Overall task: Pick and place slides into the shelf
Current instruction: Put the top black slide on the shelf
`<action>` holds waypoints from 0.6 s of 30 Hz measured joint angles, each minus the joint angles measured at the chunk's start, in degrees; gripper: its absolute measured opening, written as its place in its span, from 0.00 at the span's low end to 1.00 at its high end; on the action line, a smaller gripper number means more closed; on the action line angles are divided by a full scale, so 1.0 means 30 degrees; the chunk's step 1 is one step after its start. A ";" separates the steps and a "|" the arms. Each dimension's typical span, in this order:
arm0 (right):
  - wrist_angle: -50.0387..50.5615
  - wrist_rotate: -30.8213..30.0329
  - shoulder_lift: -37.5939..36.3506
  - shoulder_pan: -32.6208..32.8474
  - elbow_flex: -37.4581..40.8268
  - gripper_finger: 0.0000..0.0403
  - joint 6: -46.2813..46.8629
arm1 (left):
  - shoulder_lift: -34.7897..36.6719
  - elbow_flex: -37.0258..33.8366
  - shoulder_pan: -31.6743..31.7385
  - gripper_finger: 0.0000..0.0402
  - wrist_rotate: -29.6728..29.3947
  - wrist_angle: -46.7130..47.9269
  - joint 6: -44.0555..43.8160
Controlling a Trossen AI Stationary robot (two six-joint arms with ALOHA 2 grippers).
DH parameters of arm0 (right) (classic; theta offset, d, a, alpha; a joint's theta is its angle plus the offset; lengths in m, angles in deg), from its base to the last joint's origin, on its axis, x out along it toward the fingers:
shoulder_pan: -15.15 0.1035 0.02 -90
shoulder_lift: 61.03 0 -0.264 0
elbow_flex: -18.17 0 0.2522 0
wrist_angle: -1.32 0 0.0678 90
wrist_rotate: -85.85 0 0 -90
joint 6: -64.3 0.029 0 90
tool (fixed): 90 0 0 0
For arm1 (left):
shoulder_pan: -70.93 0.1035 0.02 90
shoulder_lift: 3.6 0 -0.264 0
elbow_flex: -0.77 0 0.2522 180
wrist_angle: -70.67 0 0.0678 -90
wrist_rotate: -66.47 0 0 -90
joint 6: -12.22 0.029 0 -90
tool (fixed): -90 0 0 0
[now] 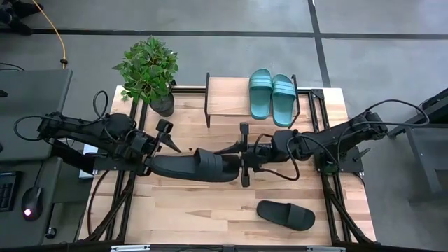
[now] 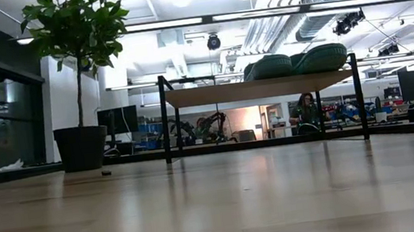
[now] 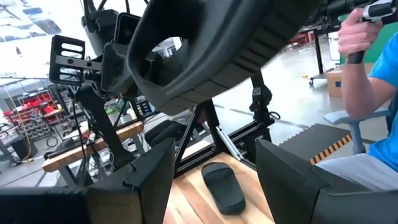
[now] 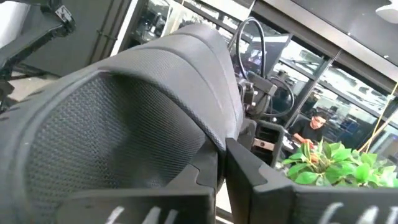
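A black slide (image 1: 196, 166) hangs level above the middle of the table between my two arms. My right gripper (image 1: 241, 165) is shut on its end nearer the strap. My left gripper (image 1: 154, 162) stands open just by the slide's other end, with nothing between its fingers (image 3: 149, 180); in the left wrist view the slide (image 3: 205, 50) shows beyond them. Another black slide (image 1: 285, 215) lies flat on the table near the front right. Two teal slides (image 1: 271, 94) lie side by side on top of the shelf (image 1: 227, 98) at the table's far edge. My right gripper pinches the black slide between its two fingers (image 4: 245, 171) at the sole's edge (image 4: 214, 146) right beside the strap (image 4: 199, 68). The fingers come level from the table's right side, along the slide. The slide is lifted clear of the table and lies about level.
A potted plant (image 1: 148, 70) stands at the far left corner beside the shelf. Black frame rails (image 1: 129, 189) run along the table's left and right sides. A person (image 3: 367, 74) sits beyond the table in the left wrist view.
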 joint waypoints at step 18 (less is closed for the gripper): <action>-0.0250 -0.0230 0.0705 -0.0209 0.0000 0.00 0.0045 | 0.0000 0.0000 0.0000 0.52 0.1137 -0.0683 -0.0007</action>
